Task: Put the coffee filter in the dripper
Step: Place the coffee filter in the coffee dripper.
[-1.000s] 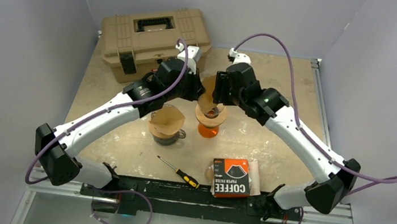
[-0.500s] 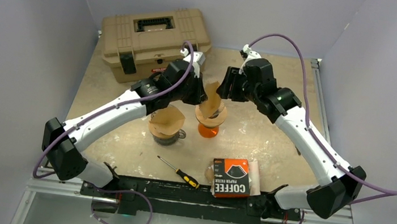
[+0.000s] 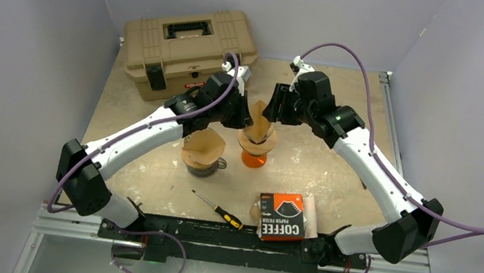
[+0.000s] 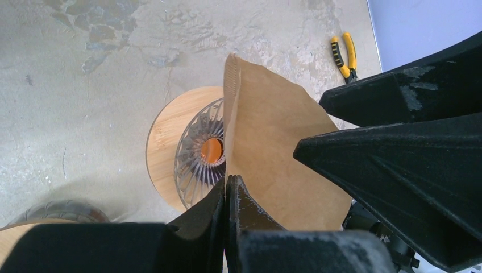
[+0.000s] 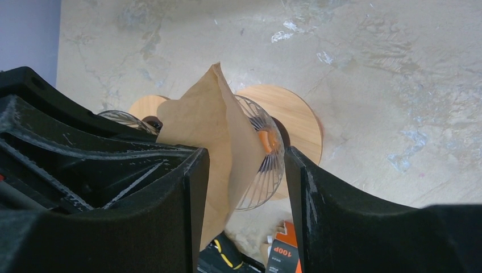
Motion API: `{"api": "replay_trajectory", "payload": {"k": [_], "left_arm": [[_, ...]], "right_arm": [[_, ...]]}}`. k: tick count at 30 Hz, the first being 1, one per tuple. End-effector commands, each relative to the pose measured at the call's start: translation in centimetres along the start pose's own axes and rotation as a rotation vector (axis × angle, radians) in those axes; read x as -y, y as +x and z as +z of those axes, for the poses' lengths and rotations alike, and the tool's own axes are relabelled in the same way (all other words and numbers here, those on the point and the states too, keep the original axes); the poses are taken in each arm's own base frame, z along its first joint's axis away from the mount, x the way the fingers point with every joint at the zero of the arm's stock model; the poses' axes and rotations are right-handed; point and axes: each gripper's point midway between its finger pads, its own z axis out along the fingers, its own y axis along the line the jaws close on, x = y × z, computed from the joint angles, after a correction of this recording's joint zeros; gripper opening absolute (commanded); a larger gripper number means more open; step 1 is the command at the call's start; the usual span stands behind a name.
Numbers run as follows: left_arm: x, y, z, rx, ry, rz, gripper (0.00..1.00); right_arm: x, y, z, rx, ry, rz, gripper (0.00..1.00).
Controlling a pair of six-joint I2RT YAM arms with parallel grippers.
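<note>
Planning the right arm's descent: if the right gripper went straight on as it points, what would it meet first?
Probably the coffee filter, pinched by the left gripper and standing inside the open right gripper, then the dripper just beneath. Depth is unclear.

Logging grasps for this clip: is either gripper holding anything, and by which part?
The left gripper pinches the coffee filter at its creased edge, over the dripper. The right gripper is open, its fingers either side of the filter.

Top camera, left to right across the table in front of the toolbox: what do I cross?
First the glass brewer lined with paper → orange dripper, coffee filter held above it → coffee filter box. The screwdriver overlaps the first two, so it is left out.
</note>
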Motion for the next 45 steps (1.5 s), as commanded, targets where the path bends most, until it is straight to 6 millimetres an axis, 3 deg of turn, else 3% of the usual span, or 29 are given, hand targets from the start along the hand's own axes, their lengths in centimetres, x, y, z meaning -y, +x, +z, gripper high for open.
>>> {"api": "replay_trajectory", "payload": {"k": [1,9,15,18,21,30,34,45], "left_arm": [[0.1,-0.5,0.3,0.005,0.022,-0.030,0.00],[-0.5,0.1,1.2,-0.017,0.016,0.000,0.01],[-0.9,0.2,1.4,-0.021,0.003,0.017,0.15],[-0.8,-0.1,1.2,-0.011,0.001,0.027,0.27],[-0.4,-0.5,0.9,-0.001,0.024,0.055,0.35],[0.1,-1.5,0.0,0.030,0.035,0.087,0.49],[-0.3,-2.0,-0.4,0.046,0.008,0.105,0.56],[-0.3,-3.8,-2.0,0.112,-0.020,0.132,0.65]], "right_arm": [[0.1,-0.4,0.2,0.013,-0.006,-0.017,0.54],[0.7,0.2,0.8,-0.004,0.009,-0.024,0.55],[0.9,0.8,1.3,-0.032,-0.063,0.003,0.56],[0.9,0.8,1.3,-0.036,-0.091,0.011,0.56],[0.6,0.7,1.0,-0.036,-0.139,0.021,0.61],[0.5,-0.5,0.1,-0.011,-0.217,0.046,0.73],[0.9,-0.6,0.4,-0.009,-0.194,0.038,0.76],[2.2,-0.5,1.9,-0.020,-0.133,0.021,0.79]]}}
